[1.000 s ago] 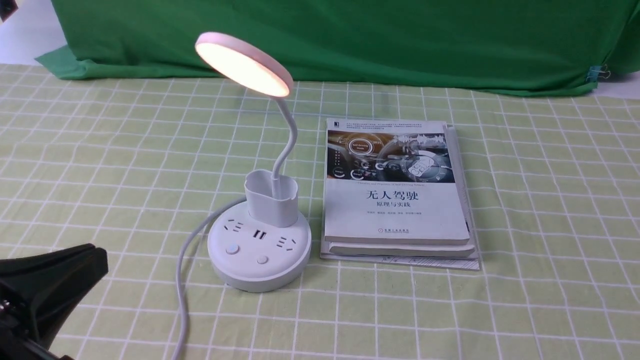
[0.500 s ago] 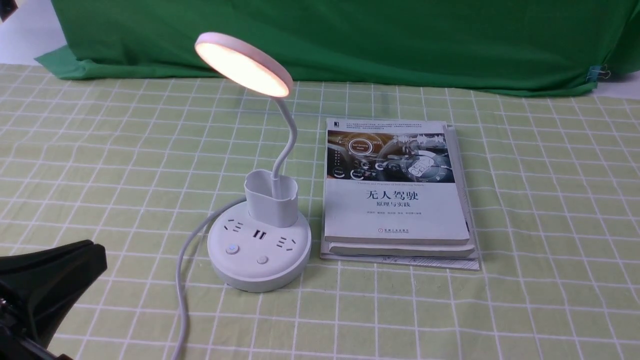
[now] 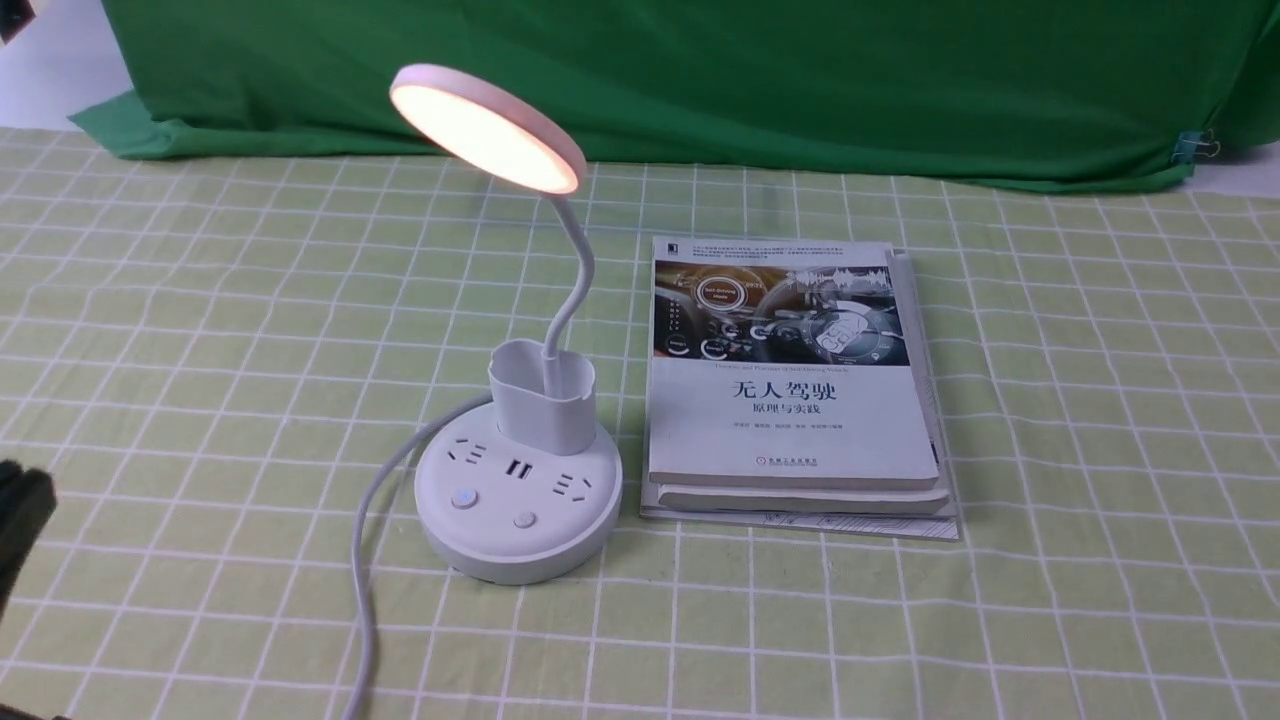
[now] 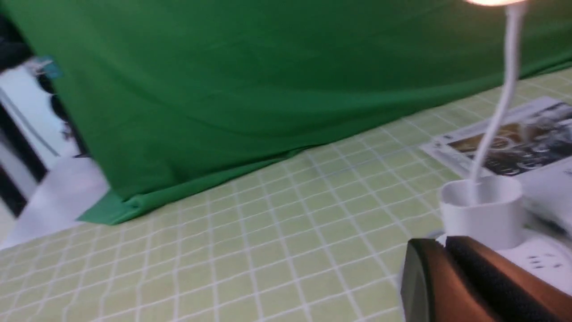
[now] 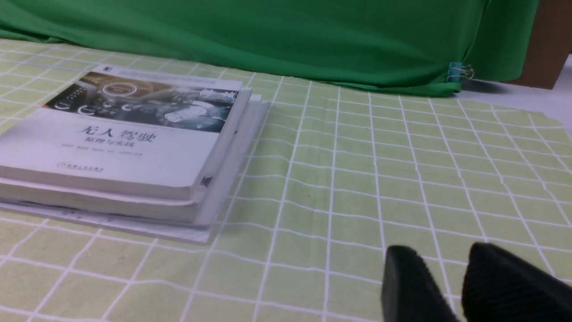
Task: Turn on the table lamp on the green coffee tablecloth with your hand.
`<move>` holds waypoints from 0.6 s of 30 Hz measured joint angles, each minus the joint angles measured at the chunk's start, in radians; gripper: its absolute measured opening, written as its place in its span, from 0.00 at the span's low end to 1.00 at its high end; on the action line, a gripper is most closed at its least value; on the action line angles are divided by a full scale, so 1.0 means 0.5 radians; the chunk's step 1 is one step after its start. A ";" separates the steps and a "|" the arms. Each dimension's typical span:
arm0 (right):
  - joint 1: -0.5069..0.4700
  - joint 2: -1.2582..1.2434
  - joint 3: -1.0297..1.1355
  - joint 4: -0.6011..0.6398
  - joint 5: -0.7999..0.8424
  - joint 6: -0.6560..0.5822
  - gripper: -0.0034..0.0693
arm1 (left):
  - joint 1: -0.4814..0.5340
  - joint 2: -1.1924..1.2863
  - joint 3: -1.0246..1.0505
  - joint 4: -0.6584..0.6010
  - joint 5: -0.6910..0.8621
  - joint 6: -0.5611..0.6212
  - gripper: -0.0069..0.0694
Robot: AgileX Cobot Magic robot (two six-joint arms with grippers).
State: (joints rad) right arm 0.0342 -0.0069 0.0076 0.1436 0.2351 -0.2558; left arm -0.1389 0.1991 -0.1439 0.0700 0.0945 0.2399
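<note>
Lamp (image 3: 488, 130): lit, switching judged done
Left end effector (image 4: 440, 242): closed, empty
Right end effector (image 5: 441, 251): slightly parted, empty
Next: withdraw clear

The desk lamp (image 3: 518, 510) glows before me on the gridded pale-green tablecloth (image 3: 1080, 420), its white cord (image 3: 365, 560) trailing toward me, stacked books (image 3: 790, 380) to its right.

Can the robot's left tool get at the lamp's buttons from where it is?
Probably yes: the left tool is well to the left of the lamp base, and nothing appears to block the buttons, though reach is hard to judge.
</note>
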 joint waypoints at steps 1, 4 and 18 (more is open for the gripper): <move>0.000 0.000 0.000 0.000 0.000 0.000 0.38 | 0.049 -0.031 0.077 -0.022 -0.020 0.000 0.12; 0.000 0.000 0.000 0.000 0.000 0.000 0.38 | 0.164 -0.153 0.274 -0.089 0.059 -0.004 0.12; 0.000 0.000 0.000 0.000 0.000 0.000 0.38 | 0.238 -0.401 0.304 -0.111 0.238 -0.004 0.12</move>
State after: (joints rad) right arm 0.0342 -0.0069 0.0076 0.1436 0.2351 -0.2558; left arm -0.0198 -0.0016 0.0079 0.0147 0.2137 0.2379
